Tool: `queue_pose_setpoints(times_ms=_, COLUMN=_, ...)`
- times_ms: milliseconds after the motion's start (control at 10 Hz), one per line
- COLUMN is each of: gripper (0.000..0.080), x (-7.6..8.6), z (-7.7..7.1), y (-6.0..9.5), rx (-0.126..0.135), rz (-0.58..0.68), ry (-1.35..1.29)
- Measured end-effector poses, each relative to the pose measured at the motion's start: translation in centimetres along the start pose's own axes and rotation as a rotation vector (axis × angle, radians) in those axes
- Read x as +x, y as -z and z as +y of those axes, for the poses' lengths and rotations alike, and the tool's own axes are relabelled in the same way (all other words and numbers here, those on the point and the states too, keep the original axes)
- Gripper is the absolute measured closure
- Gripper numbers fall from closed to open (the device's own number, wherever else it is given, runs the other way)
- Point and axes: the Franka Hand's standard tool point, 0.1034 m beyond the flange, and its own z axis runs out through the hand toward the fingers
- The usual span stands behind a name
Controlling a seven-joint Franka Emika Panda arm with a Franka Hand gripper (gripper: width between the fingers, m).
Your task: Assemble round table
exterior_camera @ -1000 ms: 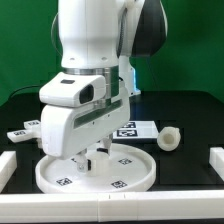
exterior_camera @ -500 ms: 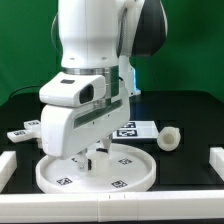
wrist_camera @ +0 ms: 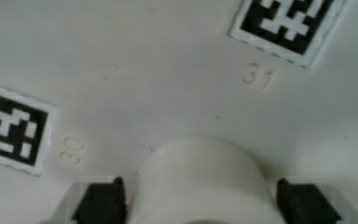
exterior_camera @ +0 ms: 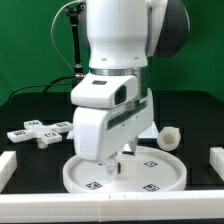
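Exterior view: black table (exterior_camera: 30, 108), big white arm (exterior_camera: 118, 60) planted centre frame. You're reading from the exterior view's left.
Far left: plain white border block (exterior_camera: 5, 166) lying flat at the front edge.
Base: cross-shaped base (exterior_camera: 38, 130) lies flat w/ tags up. It's back and to the left of the disc, well apart from it.
Disc: round disc (exterior_camera: 160, 172) flat on the table at front centre, rim up, several tags on its face. That's your main piece, right under the arm.
Gripper: gripper (exterior_camera: 113, 165) points straight down, fingertips right at the disc's face, near its middle.
Leg: cylinder leg (exterior_camera: 170, 138) sits right of the arm, just behind the disc's rim. No contact w/ the disc that you can see.
Far right: 2nd border block (exterior_camera: 216, 160) at the front edge.
Wrist view: round disc (wrist_camera: 158, 80) fills the pic. One tag (wrist_camera: 7, 125) at one side, another tag (wrist_camera: 286, 28) across from it w/ "31" embossed beside it.
Grip: gripper (wrist_camera: 202, 200) has its dark fingers (wrist_camera: 101, 200) either side of a white rounded stub (wrist_camera: 202, 165). They're close on it and clamping it.
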Motion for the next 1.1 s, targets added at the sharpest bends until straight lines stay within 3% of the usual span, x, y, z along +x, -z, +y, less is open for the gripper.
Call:
queue_pose_setpoints(times_ms=400, gripper=0.039, x=3.4, z=-1.8, y=-0.1, rx=0.011, rz=-0.002, ry=-0.051)
queue_pose_setpoints(times_ms=1000, gripper=0.0389, x=4.2, z=-2.3, y=-0.1, rx=0.019, rz=-0.011, ry=-0.074)
queue_pose_setpoints(times_ms=1100, gripper=0.0232, x=4.2, z=-2.3, y=-0.1, rx=0.019, rz=-0.011, ry=-0.074)
